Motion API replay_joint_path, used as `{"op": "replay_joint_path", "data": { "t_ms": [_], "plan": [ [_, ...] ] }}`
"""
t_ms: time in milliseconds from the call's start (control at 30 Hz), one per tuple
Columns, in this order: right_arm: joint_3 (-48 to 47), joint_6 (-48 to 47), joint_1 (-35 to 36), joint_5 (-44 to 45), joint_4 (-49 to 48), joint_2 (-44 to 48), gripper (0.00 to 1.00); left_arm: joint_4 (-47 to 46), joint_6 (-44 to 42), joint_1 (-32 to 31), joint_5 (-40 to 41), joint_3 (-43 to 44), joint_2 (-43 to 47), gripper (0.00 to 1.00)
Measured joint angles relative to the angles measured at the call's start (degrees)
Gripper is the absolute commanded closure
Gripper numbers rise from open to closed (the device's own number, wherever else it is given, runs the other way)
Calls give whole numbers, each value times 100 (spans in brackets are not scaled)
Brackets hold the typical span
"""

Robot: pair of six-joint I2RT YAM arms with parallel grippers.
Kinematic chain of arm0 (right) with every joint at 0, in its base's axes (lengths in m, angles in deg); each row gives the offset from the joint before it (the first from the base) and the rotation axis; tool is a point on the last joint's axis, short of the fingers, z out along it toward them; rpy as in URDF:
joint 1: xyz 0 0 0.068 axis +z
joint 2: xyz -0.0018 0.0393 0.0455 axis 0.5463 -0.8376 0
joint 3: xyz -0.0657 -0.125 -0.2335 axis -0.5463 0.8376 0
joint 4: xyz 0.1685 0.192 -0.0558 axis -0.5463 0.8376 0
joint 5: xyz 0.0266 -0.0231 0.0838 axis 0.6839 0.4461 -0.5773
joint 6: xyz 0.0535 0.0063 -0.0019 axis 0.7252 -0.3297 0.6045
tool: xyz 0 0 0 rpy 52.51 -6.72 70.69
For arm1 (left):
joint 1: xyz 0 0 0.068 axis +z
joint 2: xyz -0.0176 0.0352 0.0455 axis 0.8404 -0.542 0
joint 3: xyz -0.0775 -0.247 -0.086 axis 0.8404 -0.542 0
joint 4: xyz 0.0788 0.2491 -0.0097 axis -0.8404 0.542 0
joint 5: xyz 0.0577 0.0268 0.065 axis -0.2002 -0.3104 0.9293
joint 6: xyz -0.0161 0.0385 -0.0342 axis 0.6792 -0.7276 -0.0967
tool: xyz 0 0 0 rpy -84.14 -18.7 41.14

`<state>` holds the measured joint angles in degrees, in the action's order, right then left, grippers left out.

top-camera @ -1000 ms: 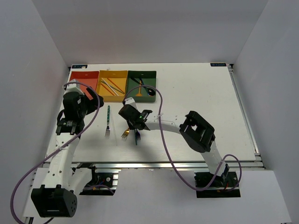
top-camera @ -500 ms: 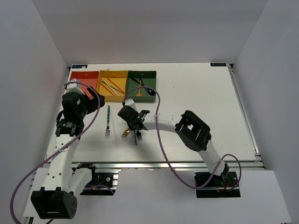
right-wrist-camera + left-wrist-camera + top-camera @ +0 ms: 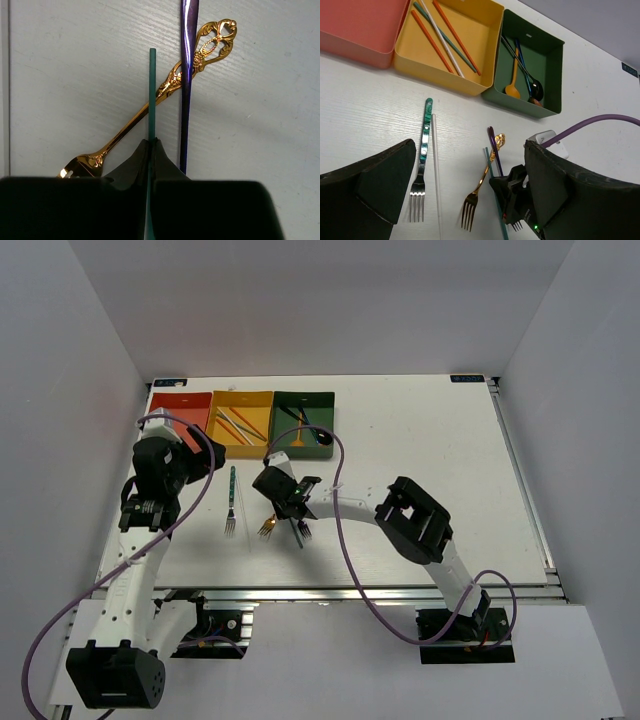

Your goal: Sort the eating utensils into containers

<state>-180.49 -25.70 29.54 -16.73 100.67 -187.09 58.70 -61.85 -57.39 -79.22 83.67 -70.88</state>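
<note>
The white table (image 3: 420, 460) carries three trays: red (image 3: 360, 20), yellow (image 3: 480, 30) with four chopsticks, and green (image 3: 547, 75) with spoons. Three forks lie loose: green-handled (image 3: 424, 140), gold (image 3: 210, 45) and purple (image 3: 187, 75), plus a white chopstick (image 3: 436, 170). The right gripper (image 3: 151, 145) is pinched tight on a teal chopstick (image 3: 152, 90), which crosses the gold fork's handle. The left gripper (image 3: 470, 187) hangs wide apart, empty. Since a second ago the right elbow has shifted slightly left.

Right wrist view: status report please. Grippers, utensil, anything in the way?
Right gripper shut on teal chopstick. Left gripper open, empty. Chopstick crosses gold fork; purple utensil close alongside, over the fork's handle.
</note>
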Motion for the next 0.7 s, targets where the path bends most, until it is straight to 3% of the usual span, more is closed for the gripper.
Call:
{"op": "replay_joint_path", "data": {
  "t_ms": [200,367,533,700],
  "plan": [
    [555,144,0,-155,-208,490,100,-219,101,0,-535,-107,-26,2],
    [1189,192,0,-289,-557,1637,100,-855,487,0,-1613,-616,-22,2],
    [1974,216,-28,-935,-1587,3130,100,-2555,1733,-4,-3027,-1659,-61,2],
    [2079,271,-33,-1517,-2199,3475,100,-4234,3023,-76,-3816,-2221,-227,2]
  ]
}}
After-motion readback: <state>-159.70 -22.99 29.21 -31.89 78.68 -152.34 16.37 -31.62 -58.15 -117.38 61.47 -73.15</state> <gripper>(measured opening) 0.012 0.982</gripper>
